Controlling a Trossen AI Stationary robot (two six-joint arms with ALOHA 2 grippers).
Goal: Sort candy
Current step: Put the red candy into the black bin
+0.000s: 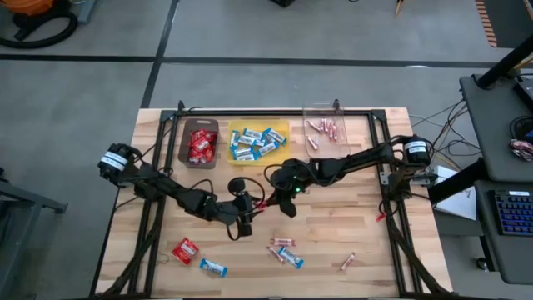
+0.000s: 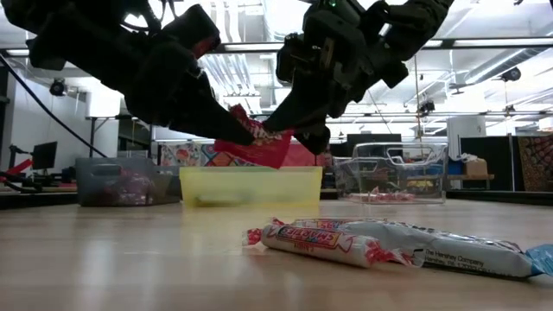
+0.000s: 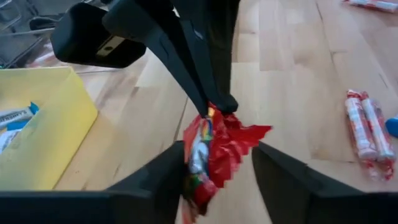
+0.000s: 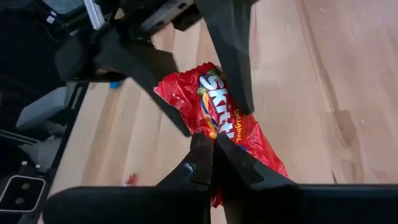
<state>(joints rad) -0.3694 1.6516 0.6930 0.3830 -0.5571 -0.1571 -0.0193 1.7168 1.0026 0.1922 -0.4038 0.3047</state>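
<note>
one red packet (image 4: 214,118) is pinched mid-frame by the closed right gripper (image 4: 211,155), left gripper (image 3: 217,180) jaws apart around it, likely for a handover.

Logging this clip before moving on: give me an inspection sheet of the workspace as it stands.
Surface: wooden table, framed by black rails.
Job's things: red packet held above the table between both grippers; loose candies near the front; brown bin, yellow bin and clear bin partly filled.
Clutter: nothing seen.
Grippers: right gripper pinches the packet; left gripper open around it.
Cables: bundle off the table's right edge.
Surroundings: keyboard, grey floor.
</note>
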